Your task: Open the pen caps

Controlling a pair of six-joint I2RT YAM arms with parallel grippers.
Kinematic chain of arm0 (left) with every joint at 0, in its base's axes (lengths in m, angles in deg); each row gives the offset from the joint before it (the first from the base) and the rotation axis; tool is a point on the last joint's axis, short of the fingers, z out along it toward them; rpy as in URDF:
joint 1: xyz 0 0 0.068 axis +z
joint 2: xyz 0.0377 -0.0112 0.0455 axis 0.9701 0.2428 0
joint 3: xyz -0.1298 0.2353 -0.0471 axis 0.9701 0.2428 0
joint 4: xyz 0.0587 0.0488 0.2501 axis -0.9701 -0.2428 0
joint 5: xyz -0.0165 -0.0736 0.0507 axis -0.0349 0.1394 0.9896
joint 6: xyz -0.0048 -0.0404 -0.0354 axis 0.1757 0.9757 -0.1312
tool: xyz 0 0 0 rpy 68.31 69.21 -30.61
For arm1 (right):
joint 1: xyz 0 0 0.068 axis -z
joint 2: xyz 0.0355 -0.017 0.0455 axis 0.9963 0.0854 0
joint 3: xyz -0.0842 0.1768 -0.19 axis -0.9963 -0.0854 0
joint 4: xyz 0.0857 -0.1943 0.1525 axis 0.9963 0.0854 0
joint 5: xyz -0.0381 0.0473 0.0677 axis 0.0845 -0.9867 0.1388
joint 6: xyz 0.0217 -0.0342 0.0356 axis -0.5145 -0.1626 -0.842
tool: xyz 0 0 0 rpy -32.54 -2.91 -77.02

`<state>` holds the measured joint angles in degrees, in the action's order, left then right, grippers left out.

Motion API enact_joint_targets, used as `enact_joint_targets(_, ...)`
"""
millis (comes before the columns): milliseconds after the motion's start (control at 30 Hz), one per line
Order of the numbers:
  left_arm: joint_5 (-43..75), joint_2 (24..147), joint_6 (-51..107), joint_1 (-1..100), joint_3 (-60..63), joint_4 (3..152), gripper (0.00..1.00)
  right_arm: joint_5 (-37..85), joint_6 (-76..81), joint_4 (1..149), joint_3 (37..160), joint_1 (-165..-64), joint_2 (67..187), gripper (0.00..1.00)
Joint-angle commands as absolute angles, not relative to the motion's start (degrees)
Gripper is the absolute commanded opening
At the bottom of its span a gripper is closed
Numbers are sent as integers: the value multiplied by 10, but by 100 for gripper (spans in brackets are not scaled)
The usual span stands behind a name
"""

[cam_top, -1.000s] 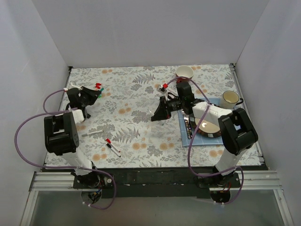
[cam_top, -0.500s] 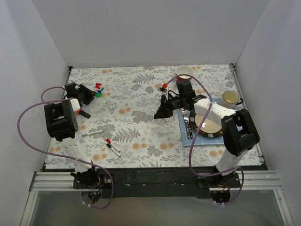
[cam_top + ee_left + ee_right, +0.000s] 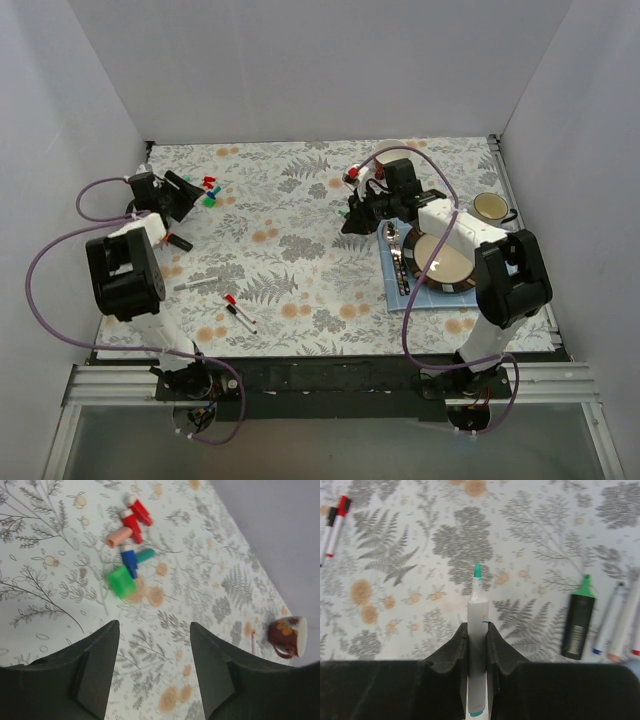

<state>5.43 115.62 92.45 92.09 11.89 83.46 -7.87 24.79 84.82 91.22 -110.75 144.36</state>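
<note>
Right wrist view: the right gripper (image 3: 476, 630) is clamped on a slim white pen (image 3: 477, 597) that points straight ahead of it, its green tip bare, so this one counts as opened. To the right on the flowered worktop (image 3: 530, 525) lies a black highlighter (image 3: 577, 622), its green tip also uncovered. Just beside it a few white pens (image 3: 607, 620) run off the edge, cut off too much to tell whether they are capped. In the far left corner of that view two more pens (image 3: 335, 522), with red and black ends, look capped and are probably what remains. In the left wrist view the left gripper (image 3: 155, 670) has its fingers apart with nothing between them, above the worktop near a loose heap of caps (image 3: 129, 545). The heap holds two red, one pale orange, one blue, one teal and one chunky bright green, all touching or overlapping. The top view puts this heap near the worktop's far left corner, well apart from the held pen, which is right of centre toward the back. Judged from the heap, most of the job is done.
</note>
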Motion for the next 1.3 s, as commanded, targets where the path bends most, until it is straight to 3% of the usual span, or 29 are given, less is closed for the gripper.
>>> enact_joint_targets(0, 25, 1013, 918, 925, 179, 871, 59, 61, 322, 887, 979, -1102, 1480, 5)
enact_joint_targets(67, 15, 955, 922, 925, 213, 874, 63, 95, 334, 904, 1003, -1102, 1493, 6)
enact_joint_targets(200, 17, 854, 922, 925, 263, 856, 84, 141, 360, 934, 1047, -1102, 1540, 11)
enact_joint_targets(333, 41, 782, 930, 926, 318, 842, 98, 182, 381, 958, 1085, -1101, 1588, 16)
enact_joint_targets(567, 36, 764, 923, 924, 346, 776, 98, 195, 387, 1002, 1184, -1102, 1675, 24)
enact_joint_targets(733, 46, 755, 911, 924, 338, 759, 98, 191, 385, 1013, 1200, -1102, 1686, 44)
enact_joint_targets(833, 72, 756, 908, 925, 332, 746, 98, 189, 384, 1007, 1187, -1102, 1671, 52)
enact_joint_targets(1267, 157, 742, 885, 925, 330, 714, 98, 104, 382, 979, 1108, -1102, 1531, 71)
